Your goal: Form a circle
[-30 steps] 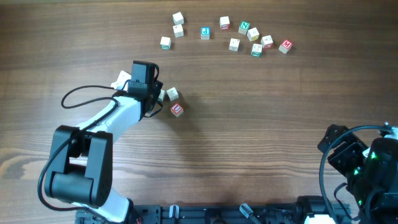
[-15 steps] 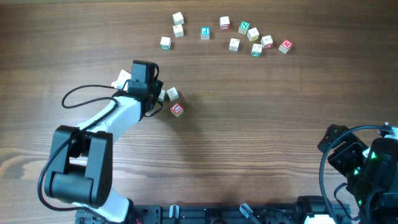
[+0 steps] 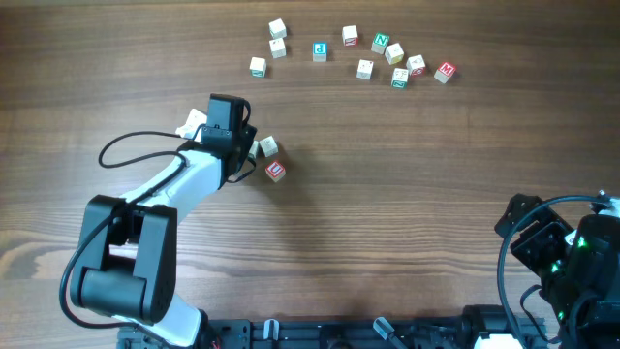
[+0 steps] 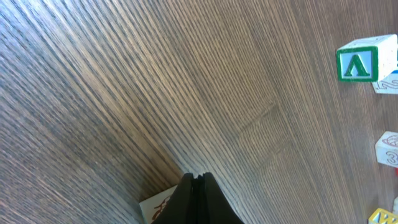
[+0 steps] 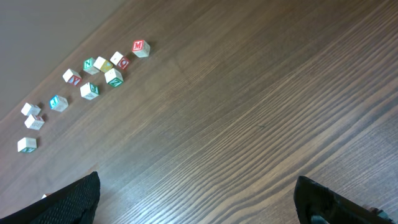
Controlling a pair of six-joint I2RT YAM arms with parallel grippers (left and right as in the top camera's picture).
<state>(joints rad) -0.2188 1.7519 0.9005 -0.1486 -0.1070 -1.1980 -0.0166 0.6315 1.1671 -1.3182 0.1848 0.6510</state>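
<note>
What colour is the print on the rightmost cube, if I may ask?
Red; the cube shows best overhead.

The circle [image 3: 268,145] is just three tiny pale cubes clustered together, one red-printed.

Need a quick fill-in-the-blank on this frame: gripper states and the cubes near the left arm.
The left gripper is ___. The right gripper is ___. In the overhead view, the lower cube beside the left gripper has a ___ print.
Missing words: shut; open; red.
</note>
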